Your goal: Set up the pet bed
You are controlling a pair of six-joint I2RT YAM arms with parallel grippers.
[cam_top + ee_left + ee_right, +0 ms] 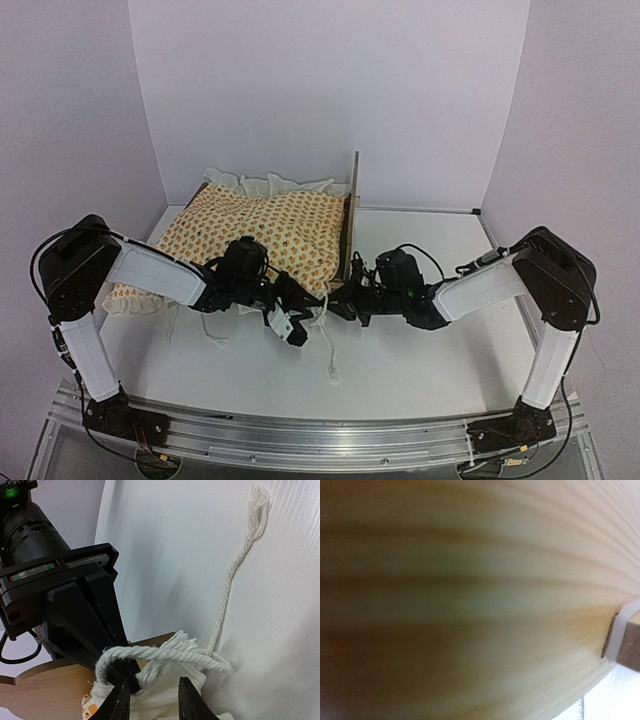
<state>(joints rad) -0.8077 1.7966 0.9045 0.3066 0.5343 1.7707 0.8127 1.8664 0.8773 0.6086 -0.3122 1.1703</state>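
I see the bed [352, 205] at eleven o'clock on the table [420, 370], bedding [260, 235] already laid in. At its five o'clock corner my left gripper [152, 685] stands parted over the bedding's edge; whether the right gripper [338, 302] grips anything, I cannot tell. Tying the cord [225, 605] looks left to do.

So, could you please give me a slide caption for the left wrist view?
Left end effector straddling cream bedding under a looped white cord, right end effector close beside.
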